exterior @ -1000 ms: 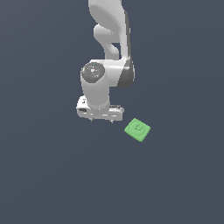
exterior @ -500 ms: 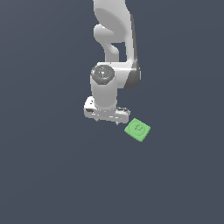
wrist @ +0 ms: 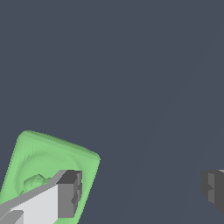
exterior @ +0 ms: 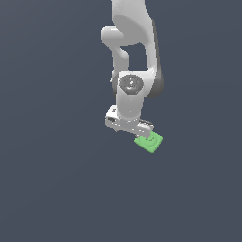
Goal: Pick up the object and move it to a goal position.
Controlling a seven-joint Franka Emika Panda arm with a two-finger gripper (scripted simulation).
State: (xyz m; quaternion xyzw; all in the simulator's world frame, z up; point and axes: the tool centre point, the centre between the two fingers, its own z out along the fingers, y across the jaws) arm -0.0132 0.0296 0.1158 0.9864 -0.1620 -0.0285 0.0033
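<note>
We see the gripper (exterior: 131,128) low over the dark floor (exterior: 56,179), w/ its jaws spread wide and nothing between them. In the wrist view one fingertip (wrist: 69,194) sits over the green block (wrist: 48,159), covering part of its round knob (wrist: 34,183); the other fingertip (wrist: 214,187) is well off to the side over bare floor. Ext. view: block (exterior: 150,141) lies flat, just at the gripper's edge toward the exterior view's right.

The exterior view looks steeply down from well above onto the arm (exterior: 134,71) and bare counter (exterior: 47,189), no edges showing. The wrist view sits close, facing down past the fingers (wrist: 68,192). Both share the green block (exterior: 149,141) (wrist: 48,157).
</note>
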